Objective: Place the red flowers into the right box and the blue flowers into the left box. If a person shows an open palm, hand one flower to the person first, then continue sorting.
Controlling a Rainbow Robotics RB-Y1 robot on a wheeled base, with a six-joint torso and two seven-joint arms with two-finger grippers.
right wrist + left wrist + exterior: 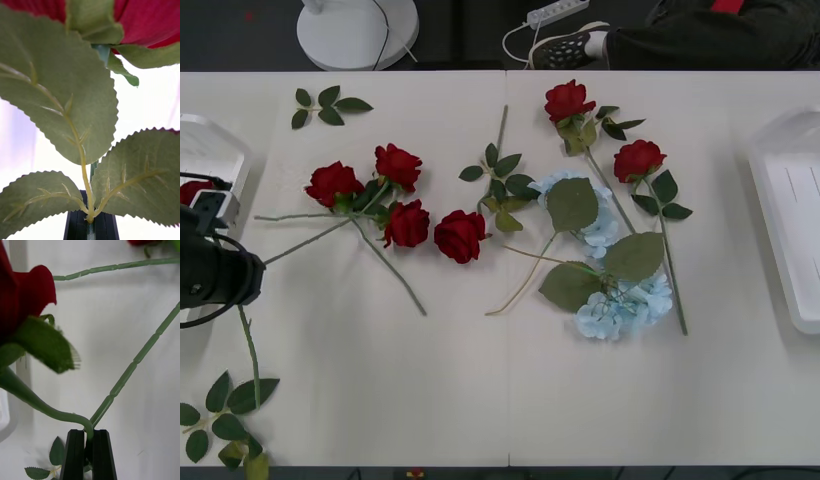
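Note:
At the table's left edge my left arm (215, 272) holds a red rose; its bloom (190, 191) hangs over the left box (215, 140) and its stem trails toward the near edge. The left gripper (89, 450) is shut on that bent green stem (45, 408). My right gripper (90, 225) is shut on the stem of another red rose (150, 18), its leaves (56, 93) close to the camera. Several red flowers (407, 222) lie mid-table. Two blue flowers (625, 305) lie right of centre. The right box (790, 220) sits at the right edge.
A loose leaf sprig (325, 105) lies at the back left, and another (498, 180) lies mid-table. Beyond the far edge are a white round base (355, 30), a power strip (558, 14) and a person's speckled sneaker (570, 45).

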